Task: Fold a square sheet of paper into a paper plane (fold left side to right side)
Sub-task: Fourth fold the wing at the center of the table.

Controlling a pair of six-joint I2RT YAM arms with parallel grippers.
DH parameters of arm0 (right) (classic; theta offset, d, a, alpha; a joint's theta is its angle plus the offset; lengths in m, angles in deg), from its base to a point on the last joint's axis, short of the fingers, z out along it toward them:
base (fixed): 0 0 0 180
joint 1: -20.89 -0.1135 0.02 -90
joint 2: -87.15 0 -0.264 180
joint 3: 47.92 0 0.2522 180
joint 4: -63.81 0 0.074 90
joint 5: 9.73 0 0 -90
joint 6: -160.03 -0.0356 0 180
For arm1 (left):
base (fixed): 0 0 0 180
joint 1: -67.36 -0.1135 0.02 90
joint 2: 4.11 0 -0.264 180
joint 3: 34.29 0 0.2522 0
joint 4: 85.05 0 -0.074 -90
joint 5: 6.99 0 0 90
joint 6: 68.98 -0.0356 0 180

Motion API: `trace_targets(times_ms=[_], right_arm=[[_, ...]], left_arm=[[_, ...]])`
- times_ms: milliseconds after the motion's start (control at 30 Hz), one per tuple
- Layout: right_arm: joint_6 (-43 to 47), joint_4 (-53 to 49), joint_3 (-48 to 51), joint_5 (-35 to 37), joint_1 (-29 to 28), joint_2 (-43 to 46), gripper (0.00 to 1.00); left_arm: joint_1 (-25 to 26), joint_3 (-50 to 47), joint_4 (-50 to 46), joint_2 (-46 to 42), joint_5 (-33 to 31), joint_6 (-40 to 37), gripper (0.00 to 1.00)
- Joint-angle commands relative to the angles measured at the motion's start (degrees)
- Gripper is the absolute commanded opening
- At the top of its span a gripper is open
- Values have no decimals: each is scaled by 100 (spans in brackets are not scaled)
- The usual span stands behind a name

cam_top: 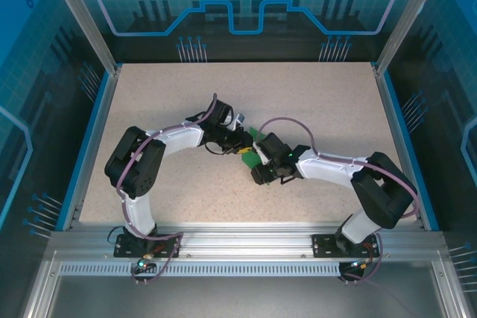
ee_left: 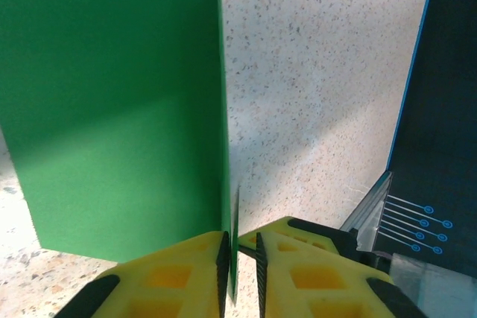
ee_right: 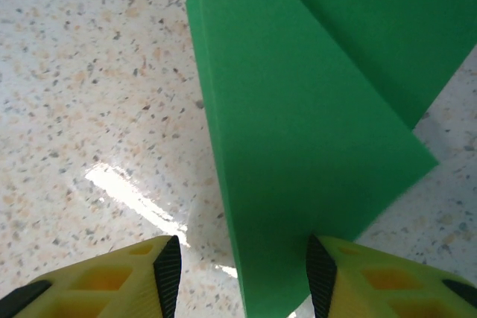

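Observation:
The square sheet of paper (cam_top: 256, 137) is bright green and folded, held up between the two grippers at the middle of the table. In the left wrist view the paper (ee_left: 119, 109) stands on edge. Its thin folded edge runs down between the pads of my left gripper (ee_left: 240, 247), whose jaws stand narrow: the left pad is against the paper and a slit of table shows at the right pad. In the right wrist view a creased layered flap of the paper (ee_right: 298, 147) passes between the wide jaws of my right gripper (ee_right: 238, 258), against the right pad and apart from the left one.
The speckled table (cam_top: 164, 109) is fenced by a blue rim (cam_top: 93, 139) and dark walls on metal posts. Both arms bend inward and meet near the centre, the left gripper (cam_top: 242, 141) just beyond the right gripper (cam_top: 261, 163).

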Motion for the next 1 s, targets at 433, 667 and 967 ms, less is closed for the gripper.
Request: trace_targets(times_ms=[433, 667, 967], right_arm=[[-134, -153, -188, 329, -155, -312, 20], [-211, 61, -36, 55, -92, -282, 9], [-366, 734, 447, -787, 274, -79, 6]], left_arm=[[16, 163, -434, -138, -120, 11, 34], [-332, -141, -456, -625, -152, -32, 56], [-732, -675, -460, -1047, -11, -17, 53]])
